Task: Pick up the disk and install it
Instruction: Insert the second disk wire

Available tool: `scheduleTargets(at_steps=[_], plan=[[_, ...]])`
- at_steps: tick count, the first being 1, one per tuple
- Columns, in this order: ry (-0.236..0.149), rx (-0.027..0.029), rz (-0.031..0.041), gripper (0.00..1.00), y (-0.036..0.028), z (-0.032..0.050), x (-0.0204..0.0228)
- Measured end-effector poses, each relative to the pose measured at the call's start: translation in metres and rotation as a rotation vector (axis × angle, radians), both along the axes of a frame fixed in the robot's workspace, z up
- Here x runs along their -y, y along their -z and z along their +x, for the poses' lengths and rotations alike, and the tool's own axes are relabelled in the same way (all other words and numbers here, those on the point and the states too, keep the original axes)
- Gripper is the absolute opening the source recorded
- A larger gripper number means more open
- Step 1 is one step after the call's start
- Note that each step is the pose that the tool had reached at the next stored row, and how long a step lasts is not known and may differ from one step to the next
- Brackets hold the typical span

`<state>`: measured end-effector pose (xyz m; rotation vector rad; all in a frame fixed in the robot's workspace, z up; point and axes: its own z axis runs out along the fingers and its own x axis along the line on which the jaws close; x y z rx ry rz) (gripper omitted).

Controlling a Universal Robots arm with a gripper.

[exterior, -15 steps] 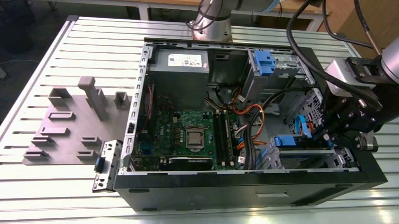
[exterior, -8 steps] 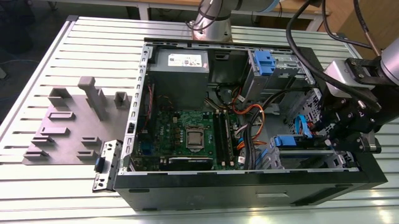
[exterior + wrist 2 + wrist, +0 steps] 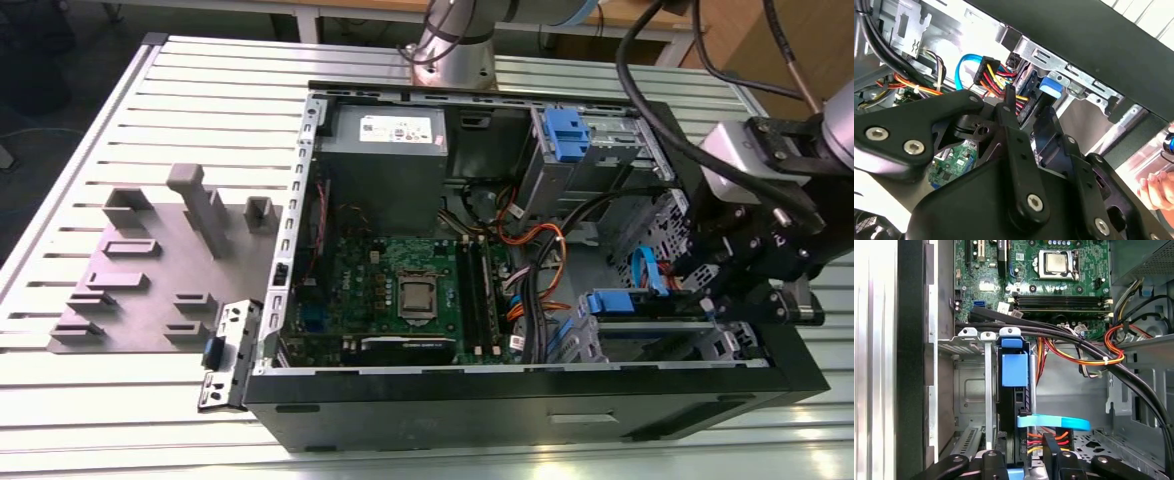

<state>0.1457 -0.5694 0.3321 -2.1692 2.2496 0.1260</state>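
The disk [image 3: 1014, 371] stands on edge in the drive cage [image 3: 970, 347] at the front corner of the open computer case [image 3: 534, 400]; its blue carrier handle [image 3: 621, 302] faces the motherboard. In the second wrist view the blue handle [image 3: 1050, 88] shows beyond the black linkage. My gripper [image 3: 1024, 460] hangs straight over the cable end of the disk, at the exterior view's right [image 3: 727, 300], and straddles that end. From these views I cannot make out whether it touches the disk.
A blue data cable [image 3: 1054, 422] and red-yellow power wires [image 3: 996, 75] cross close to the gripper. Thick black cables [image 3: 1064, 335] run past the cage. Another blue carrier [image 3: 567, 135] sits in the far bay. A person's hand [image 3: 1156, 187] is beside the case. Grey fixtures [image 3: 147, 260] stand at the exterior view's left.
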Motion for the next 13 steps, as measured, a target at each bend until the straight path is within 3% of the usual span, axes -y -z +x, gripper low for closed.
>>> scheduleTargets(at_steps=[9, 13], plan=[[0.0, 0.0, 0.0, 0.42, -0.0336, 0.0, 0.0], [0.0, 0.0001, 0.0005, 0.42, -0.0357, -0.0008, 0.0]])
